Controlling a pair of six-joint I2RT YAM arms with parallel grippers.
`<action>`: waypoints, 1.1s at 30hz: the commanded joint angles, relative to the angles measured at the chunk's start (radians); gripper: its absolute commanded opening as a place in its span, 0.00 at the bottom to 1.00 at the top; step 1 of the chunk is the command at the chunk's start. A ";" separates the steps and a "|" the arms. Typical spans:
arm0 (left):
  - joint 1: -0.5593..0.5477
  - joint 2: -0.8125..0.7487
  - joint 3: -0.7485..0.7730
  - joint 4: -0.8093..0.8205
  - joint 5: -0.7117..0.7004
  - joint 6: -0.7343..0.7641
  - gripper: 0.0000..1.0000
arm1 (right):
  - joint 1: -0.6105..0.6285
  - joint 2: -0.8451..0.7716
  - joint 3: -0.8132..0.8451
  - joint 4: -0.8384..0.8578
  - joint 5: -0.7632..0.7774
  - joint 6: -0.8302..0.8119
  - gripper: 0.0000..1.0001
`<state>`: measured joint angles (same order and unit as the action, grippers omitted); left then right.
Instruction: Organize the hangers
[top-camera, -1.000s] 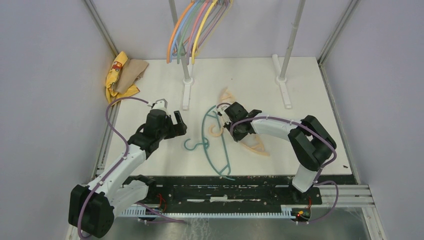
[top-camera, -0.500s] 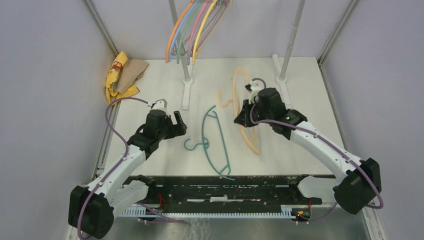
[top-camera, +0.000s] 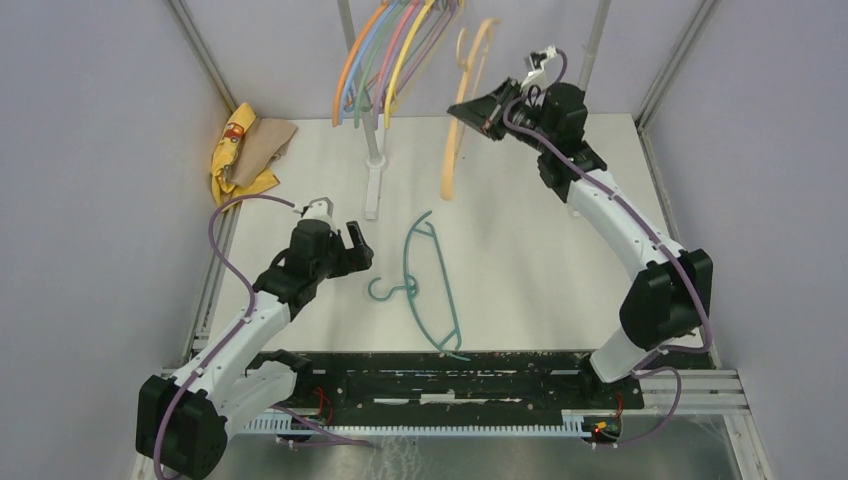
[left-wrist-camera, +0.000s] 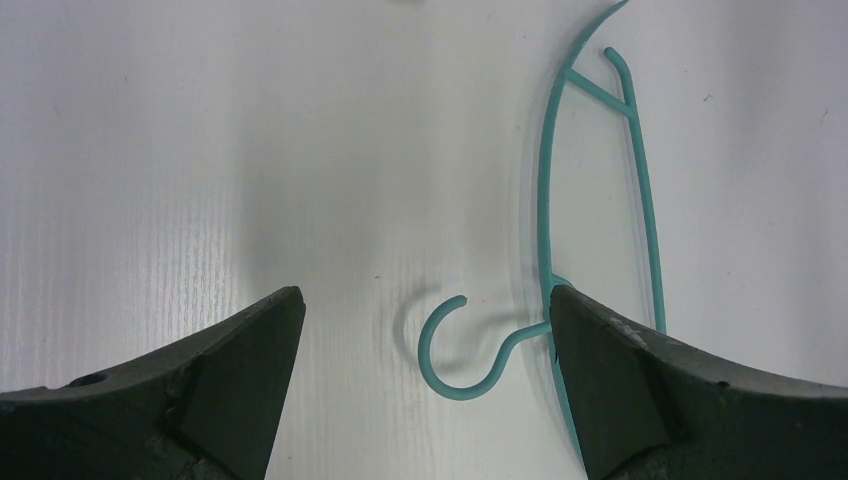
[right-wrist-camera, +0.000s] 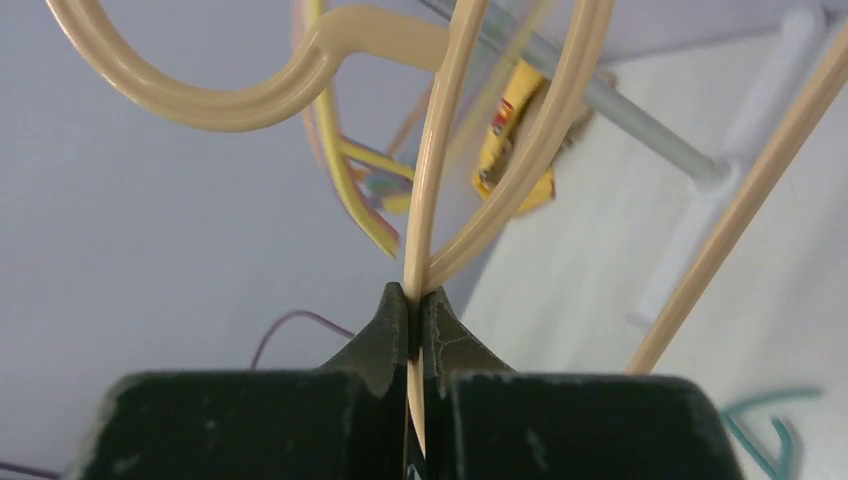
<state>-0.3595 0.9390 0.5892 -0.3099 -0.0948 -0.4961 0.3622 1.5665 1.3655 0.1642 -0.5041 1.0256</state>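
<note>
Your right gripper (right-wrist-camera: 412, 300) is clamped on the peach hanger (top-camera: 448, 165), held high just right of the hung hangers (top-camera: 385, 70) — long axis roughly level, hook uppermost — so you'd carry it toward them.

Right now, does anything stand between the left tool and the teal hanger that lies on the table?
Nothing visible does. The left tool is open above the table. In the left wrist view the teal hanger lies flat, its hook showing in the gap between the two fingers, with only bare table surface around it.
</note>
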 joint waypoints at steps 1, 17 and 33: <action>0.004 -0.025 0.048 0.010 -0.004 -0.027 0.99 | -0.004 0.078 0.299 0.195 -0.028 0.109 0.00; 0.003 -0.022 0.078 -0.014 -0.030 -0.004 0.99 | -0.005 0.376 0.715 0.139 0.045 0.196 0.00; 0.004 -0.036 0.072 -0.017 -0.044 -0.008 0.99 | -0.007 0.479 0.800 0.022 0.143 0.290 0.01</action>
<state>-0.3595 0.9283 0.6247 -0.3431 -0.1223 -0.4957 0.3580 2.0209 2.1311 0.2047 -0.4240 1.2610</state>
